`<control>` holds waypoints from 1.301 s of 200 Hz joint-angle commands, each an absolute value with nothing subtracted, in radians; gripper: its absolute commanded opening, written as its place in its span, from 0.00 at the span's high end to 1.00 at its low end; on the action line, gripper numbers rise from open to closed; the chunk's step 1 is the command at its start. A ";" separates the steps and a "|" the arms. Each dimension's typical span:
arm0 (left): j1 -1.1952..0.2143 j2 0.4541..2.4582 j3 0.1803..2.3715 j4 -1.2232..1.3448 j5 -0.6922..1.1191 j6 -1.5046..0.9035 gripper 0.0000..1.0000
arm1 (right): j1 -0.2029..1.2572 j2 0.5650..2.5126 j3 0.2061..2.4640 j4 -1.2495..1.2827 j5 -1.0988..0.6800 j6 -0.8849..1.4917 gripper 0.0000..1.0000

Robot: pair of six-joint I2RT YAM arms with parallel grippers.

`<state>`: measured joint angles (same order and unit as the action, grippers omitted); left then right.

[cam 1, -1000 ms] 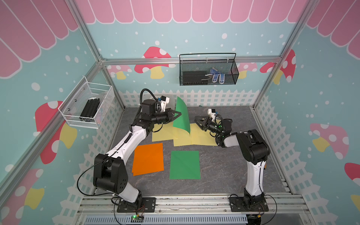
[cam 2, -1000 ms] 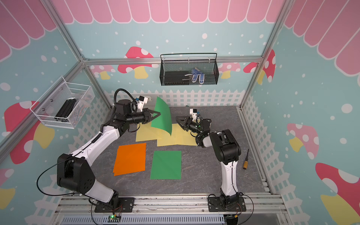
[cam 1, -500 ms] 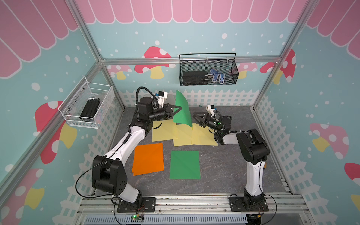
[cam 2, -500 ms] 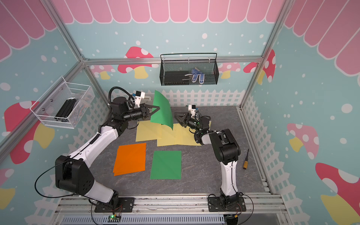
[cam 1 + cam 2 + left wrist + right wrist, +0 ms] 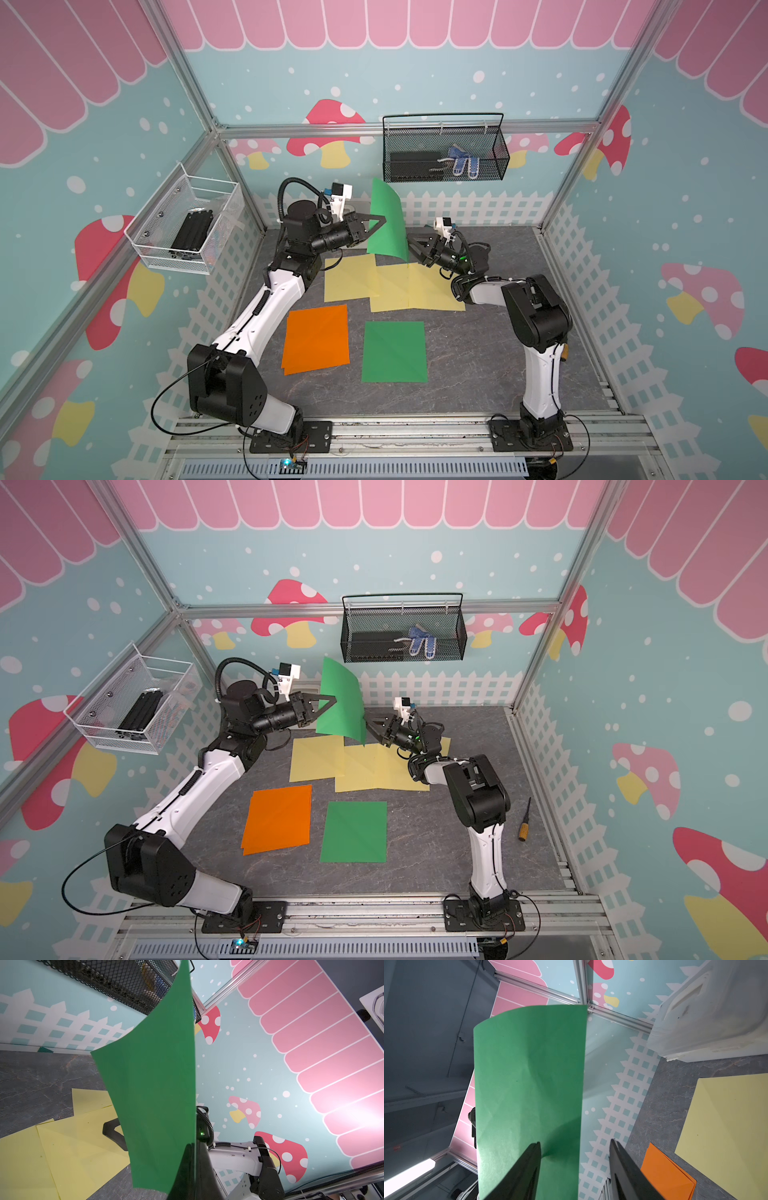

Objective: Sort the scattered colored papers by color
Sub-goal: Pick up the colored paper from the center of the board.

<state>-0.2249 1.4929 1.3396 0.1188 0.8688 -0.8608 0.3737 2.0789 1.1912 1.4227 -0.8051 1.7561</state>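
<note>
Back-wall mesh basket point(image 5: 492, 160): blue gloves point(image 5: 462, 163). Left claw point(image 5: 380, 219) clamps upright green paper point(image 5: 388, 226); right claw point(image 5: 413, 248) half-open.

We see a black mesh basket point(image 5: 492, 166) hung on the back wall, holding a dark box point(image 5: 413, 164) and blue-white gloves point(image 5: 462, 163). A white wire basket point(image 5: 226, 216) hangs on a side wall. A screwdriver point(image 5: 525, 818) lies on the grey floor point(image 5: 436, 854).

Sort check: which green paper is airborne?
The curled green sheet in the left gripper, at the back; the flat green sheet lies beside the orange papers.
</note>
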 commanded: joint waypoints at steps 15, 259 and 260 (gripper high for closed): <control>-0.218 1.452 1.305 0.118 0.874 -0.854 1.00 | 0.380 2.062 1.240 1.494 -0.802 1.820 0.47; -0.126 1.442 1.297 -0.087 0.843 -0.711 1.00 | 0.382 1.867 1.100 1.493 -0.854 1.843 0.69; -0.127 1.442 1.297 -0.087 0.842 -0.711 1.00 | 0.381 1.867 1.100 1.493 -0.853 1.843 0.69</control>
<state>-0.1341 1.4723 1.3003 -0.0753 0.8410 -0.7338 0.3748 1.8965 1.1118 1.4292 -0.8528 1.7859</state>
